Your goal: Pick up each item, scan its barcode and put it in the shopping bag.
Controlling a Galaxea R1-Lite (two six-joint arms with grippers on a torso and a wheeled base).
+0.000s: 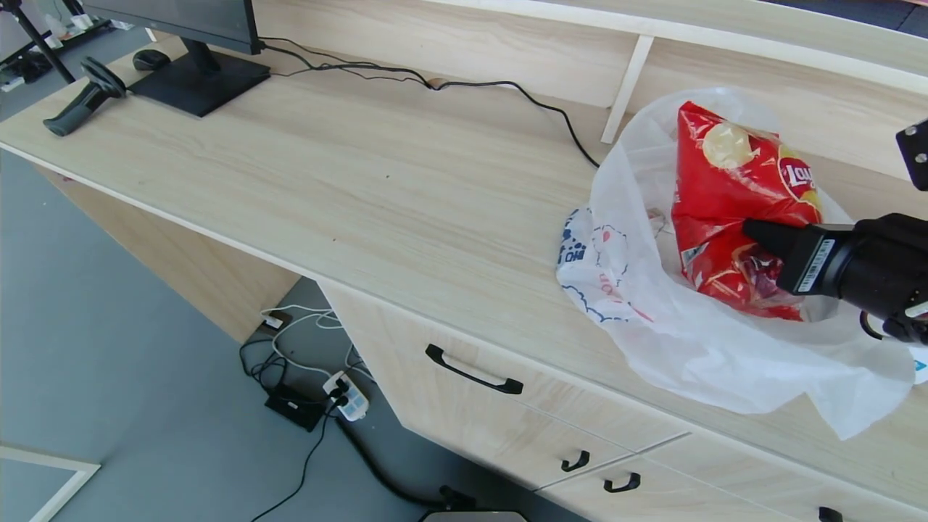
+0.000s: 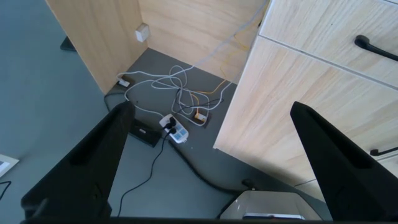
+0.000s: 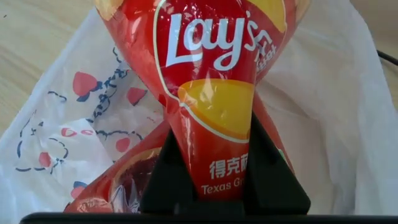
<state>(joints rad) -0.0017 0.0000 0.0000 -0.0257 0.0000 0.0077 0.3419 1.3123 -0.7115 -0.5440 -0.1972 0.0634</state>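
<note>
Right hand [image 1: 761, 235] is clenching the lower part of the red chip bag [image 1: 732, 181], its two black fingers [image 3: 168, 177] pressing the pack from either side (the foil is bunching narrow between them). The chip bag is sitting inside the open mouth of the white shopping bag [image 1: 725, 348], its top end leaning toward the back wall of the bench [image 1: 362, 181]. The shopping bag is lying crumpled at the right end of the bench, its loose plastic spreading up to the front edge above the drawers [image 1: 471, 370].

Left hand [image 2: 208, 109] is hanging off the bench, above the grey floor [image 2: 50, 93] just beside the drawer fronts, with its fingers spread wide and nothing between them. A white power strip [image 2: 174, 129] and a tangle of cords are lying on the floor below it.

At the left end of the bench, a black barcode scanner [image 1: 83, 101] is lying near the front corner, just beside the monitor stand [image 1: 199, 80]; a mouse [image 1: 151, 59] is sitting behind it. A black cable [image 1: 435, 83] is trailing along the back of the bench toward the shopping bag.
</note>
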